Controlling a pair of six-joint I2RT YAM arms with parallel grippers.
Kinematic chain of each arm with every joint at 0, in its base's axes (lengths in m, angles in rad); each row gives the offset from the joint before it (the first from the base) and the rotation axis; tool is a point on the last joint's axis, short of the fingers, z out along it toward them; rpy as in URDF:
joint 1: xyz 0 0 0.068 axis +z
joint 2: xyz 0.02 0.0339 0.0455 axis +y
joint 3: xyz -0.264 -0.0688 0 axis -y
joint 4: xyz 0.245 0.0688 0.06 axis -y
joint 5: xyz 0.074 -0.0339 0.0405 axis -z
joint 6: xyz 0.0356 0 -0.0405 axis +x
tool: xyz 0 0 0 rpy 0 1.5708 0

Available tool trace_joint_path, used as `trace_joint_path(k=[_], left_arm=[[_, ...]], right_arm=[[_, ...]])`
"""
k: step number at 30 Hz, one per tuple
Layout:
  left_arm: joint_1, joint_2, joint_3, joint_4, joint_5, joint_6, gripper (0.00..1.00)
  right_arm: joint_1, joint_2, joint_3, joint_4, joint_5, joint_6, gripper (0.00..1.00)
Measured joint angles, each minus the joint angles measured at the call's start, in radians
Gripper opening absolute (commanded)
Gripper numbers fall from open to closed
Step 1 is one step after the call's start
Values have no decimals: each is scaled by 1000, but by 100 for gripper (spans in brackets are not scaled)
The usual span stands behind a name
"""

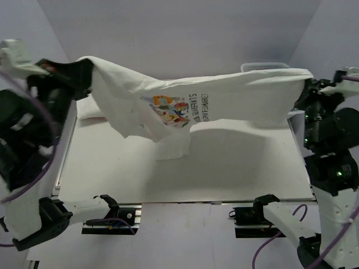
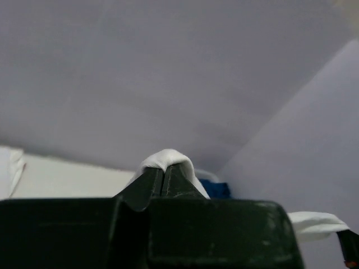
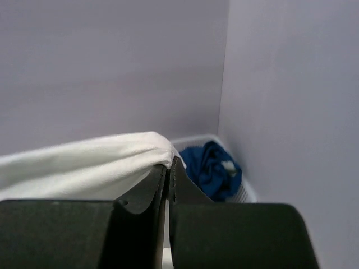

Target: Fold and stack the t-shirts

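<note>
While holding white cartoon-print cloth t-shirt (image 1: 241, 95) taut, left gripper (image 2: 164, 182) and right gripper (image 3: 168, 168) clamped on it at 10 and 2 o'clock, spread step; next probably lay flat.

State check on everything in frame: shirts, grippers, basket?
printed t-shirt: lifted, stretched between both grippers, middle sagging toward the table
left gripper: shut on printed t-shirt
right gripper: shut on printed t-shirt
white t-shirt: lying flat at rear left, partly hidden
basket: upright in rear right corner
blue cloth: crumpled inside basket
</note>
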Motion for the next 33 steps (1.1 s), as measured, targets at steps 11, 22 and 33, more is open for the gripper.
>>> trace_joint_path(k=[11, 22, 33], left_arm=[[1, -140, 251, 120, 320, 103, 0], [-9, 15, 224, 317, 224, 234, 0], [109, 706, -7, 561, -135, 475, 0]], right_arm=[[1, -113, 336, -29, -180, -93, 0], [1, -90, 285, 3, -199, -106, 0], [-2, 385, -189, 95, -150, 7, 0]])
